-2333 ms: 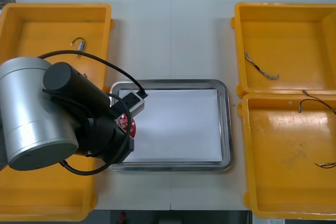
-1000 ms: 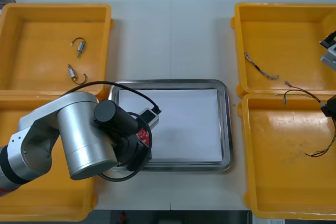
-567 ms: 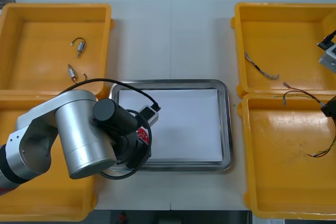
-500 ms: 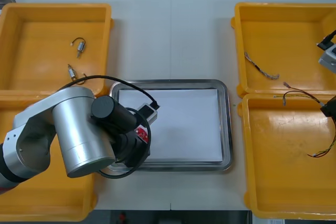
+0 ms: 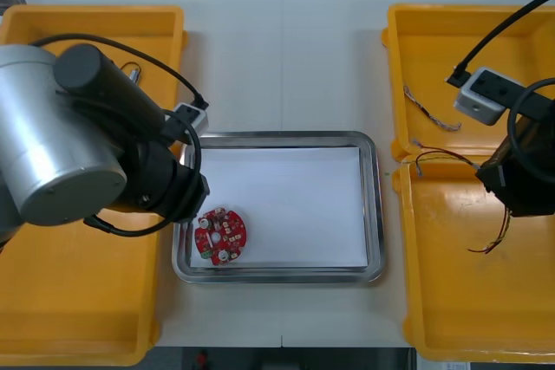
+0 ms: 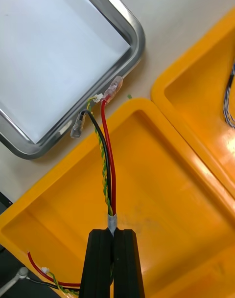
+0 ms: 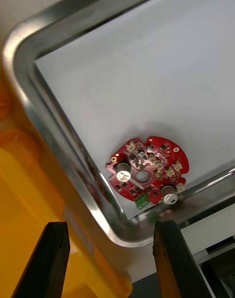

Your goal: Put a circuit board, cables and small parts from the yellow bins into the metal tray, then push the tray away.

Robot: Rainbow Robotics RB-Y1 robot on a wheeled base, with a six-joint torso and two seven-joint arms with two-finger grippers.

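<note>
A round red circuit board (image 5: 220, 235) (image 7: 147, 168) lies flat in the near-left corner of the metal tray (image 5: 375, 205), on its white inside. My left gripper (image 7: 110, 259) hangs open above the tray's corner rim (image 7: 29, 58), its fingers apart and nothing between them. The left arm (image 5: 78, 153) sits over the left yellow bins. My right gripper (image 6: 113, 244) is shut on a red and yellow cable (image 6: 105, 151) (image 5: 438, 158). The cable hangs over the near right bin (image 5: 451, 318), and its loose ends reach toward the tray's right rim (image 6: 132, 58).
A twisted blue and white cable (image 5: 431, 114) lies in the far right bin (image 5: 468, 32). A small metal part (image 5: 130, 69) peeks out beside the left arm in the far left bin. The other end of the held cable (image 6: 46, 277) hangs over the near right bin.
The left gripper opened and let the circuit board go in the tray, then drew up and back to the left. The right arm moved in from the right edge with the cable.
</note>
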